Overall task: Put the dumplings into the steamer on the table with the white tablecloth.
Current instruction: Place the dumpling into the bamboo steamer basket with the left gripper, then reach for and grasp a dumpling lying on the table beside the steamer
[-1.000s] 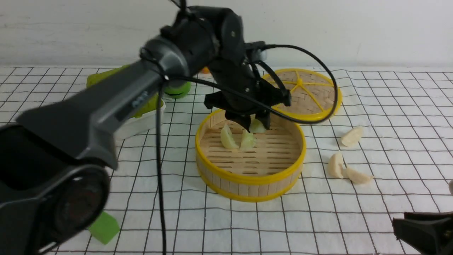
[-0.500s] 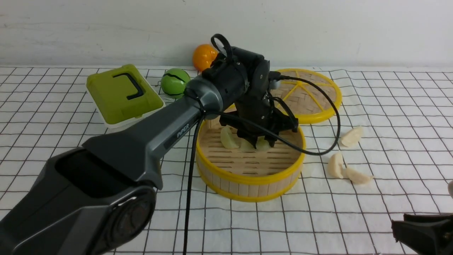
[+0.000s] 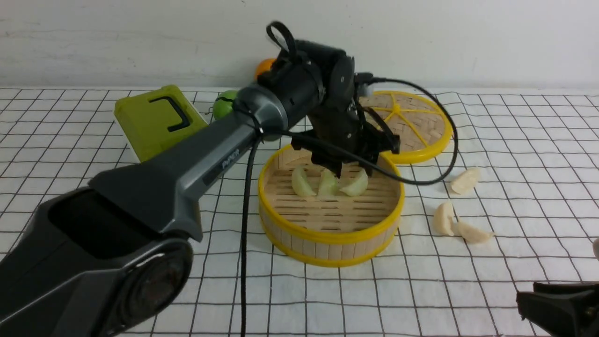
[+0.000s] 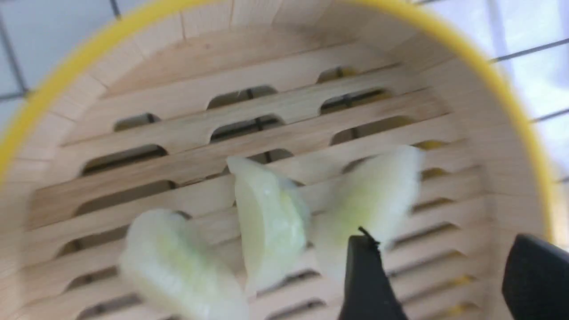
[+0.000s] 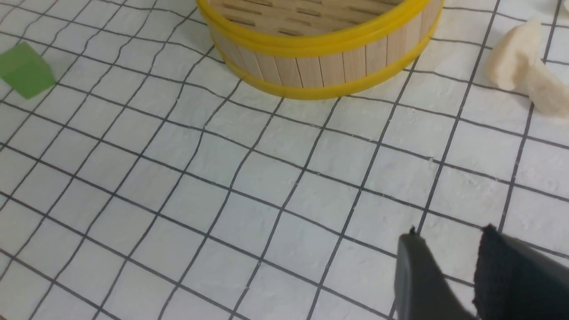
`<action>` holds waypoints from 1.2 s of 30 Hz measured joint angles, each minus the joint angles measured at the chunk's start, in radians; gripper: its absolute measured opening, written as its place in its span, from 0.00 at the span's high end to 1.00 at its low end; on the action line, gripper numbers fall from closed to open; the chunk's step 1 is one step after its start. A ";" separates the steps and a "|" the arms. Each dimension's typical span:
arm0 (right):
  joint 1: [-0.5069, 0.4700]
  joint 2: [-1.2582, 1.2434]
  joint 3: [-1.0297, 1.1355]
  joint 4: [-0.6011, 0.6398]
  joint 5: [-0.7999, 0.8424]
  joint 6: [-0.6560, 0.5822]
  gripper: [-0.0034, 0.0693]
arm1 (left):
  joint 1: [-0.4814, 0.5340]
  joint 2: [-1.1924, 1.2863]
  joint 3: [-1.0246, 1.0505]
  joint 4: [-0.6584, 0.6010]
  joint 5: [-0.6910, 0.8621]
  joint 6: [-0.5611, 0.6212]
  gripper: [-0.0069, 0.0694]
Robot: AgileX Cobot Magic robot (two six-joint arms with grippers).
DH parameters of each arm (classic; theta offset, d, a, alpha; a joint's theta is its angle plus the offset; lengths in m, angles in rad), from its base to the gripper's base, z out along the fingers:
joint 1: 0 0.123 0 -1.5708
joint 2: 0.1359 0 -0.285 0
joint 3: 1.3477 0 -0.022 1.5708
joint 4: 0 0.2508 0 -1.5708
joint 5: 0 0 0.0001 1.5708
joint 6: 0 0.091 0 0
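While the left end effector [image 3: 352,171] hangs just above the slatted floor of the steamer [image 3: 327,236], its jaws stand well apart with nothing between them. The left wrist view shows both black fingers [image 4: 369,284] with bare slats in the gap. Three green dumplings [image 3: 327,183] stand side by side on the steamer floor, toward its far side. Three white dumplings [image 3: 443,218] lie on the cloth-covered worktop [image 3: 514,140] to the steamer's right, two touching and one apart farther back. The right end effector [image 5: 451,240] sits well above the worktop's near right corner, jaws narrowly parted and empty.
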 joint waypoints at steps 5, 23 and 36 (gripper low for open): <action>0.000 0.002 0.000 0.009 0.028 0.004 0.67 | 0.000 -0.182 0.000 0.077 0.116 0.067 0.61; 0.000 0.605 -0.460 -0.356 0.220 0.286 0.55 | 0.001 -1.130 0.943 0.262 0.082 0.043 0.93; 0.000 0.998 -0.793 -0.518 0.126 0.419 0.47 | 0.001 -1.588 1.638 0.386 -0.009 -0.179 0.93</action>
